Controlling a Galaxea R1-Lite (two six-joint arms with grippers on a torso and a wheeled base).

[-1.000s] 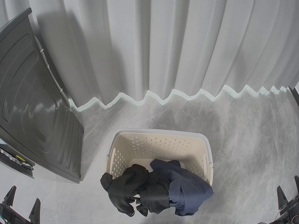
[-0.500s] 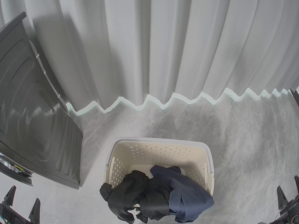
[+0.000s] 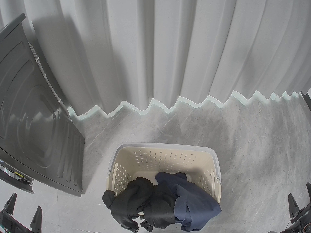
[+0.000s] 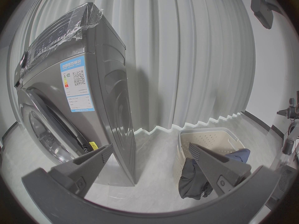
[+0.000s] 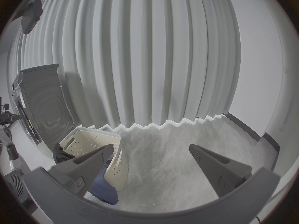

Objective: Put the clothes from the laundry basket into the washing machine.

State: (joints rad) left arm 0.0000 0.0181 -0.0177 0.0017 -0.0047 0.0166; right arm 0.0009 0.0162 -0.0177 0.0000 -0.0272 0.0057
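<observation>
Clothes (image 3: 162,201) are sitting heaped at the near end of the basket (image 3: 162,145) and spilling over its near rim. Black piece (image 3: 132,201) is hanging toward my left claw (image 3: 25,201), blue piece (image 3: 194,204) toward my right claw (image 3: 299,190). Both claws are hanging low and wide, released, jaws spread, gripping nothing.

Heap is lying ahead and inward of each claw, between the two. I'm judging it about equally far from both. Its long axis is running side to side, along the line joining the claws, and the basket's long side is running the same way.

Washer (image 4: 112,94) is standing ahead of the left claw, outward of the basket, side panel facing the basket with a strip of floor (image 5: 174,159) between. Door (image 4: 46,137) is facing away from the basket. I can't tell if it's latched.

I'm leaning left claw, since the black piece and the washer are both on its side.

Open floor is lying ahead of the right claw. Curtain (image 3: 162,49) is hanging beyond the far rim, well apart from the heap. I'm watching the near rim under the cloth, and the washer corner on the swing.
</observation>
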